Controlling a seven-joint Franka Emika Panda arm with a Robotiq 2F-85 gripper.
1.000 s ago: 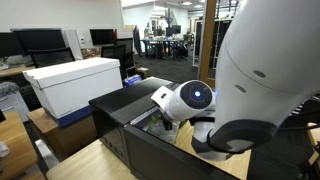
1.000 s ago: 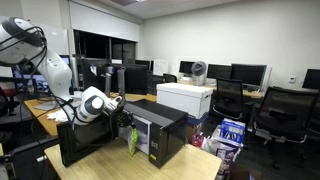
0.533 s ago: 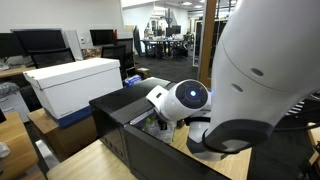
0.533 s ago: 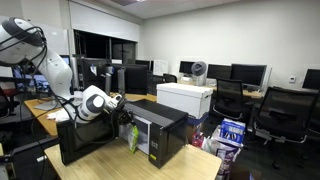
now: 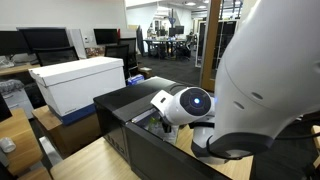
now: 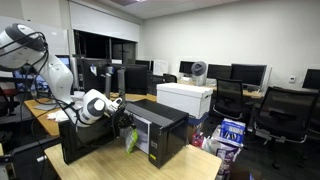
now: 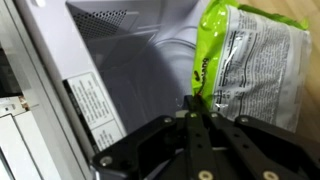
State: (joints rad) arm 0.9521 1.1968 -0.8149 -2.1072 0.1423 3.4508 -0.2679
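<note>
While clamped by its upper edge in the shut end effector (image 7: 194, 106), dangling just at the open mouth of the microwave (image 6: 163, 128): green snack bag (image 7: 245, 70), gripped at the seam, probably to hang clear of the wooden surface (image 6: 195, 160). Door (image 6: 85, 140) swung wide, leaving the cavity reachable. Counted: one bag, one microwave, one white box (image 6: 186, 97) behind.
</note>
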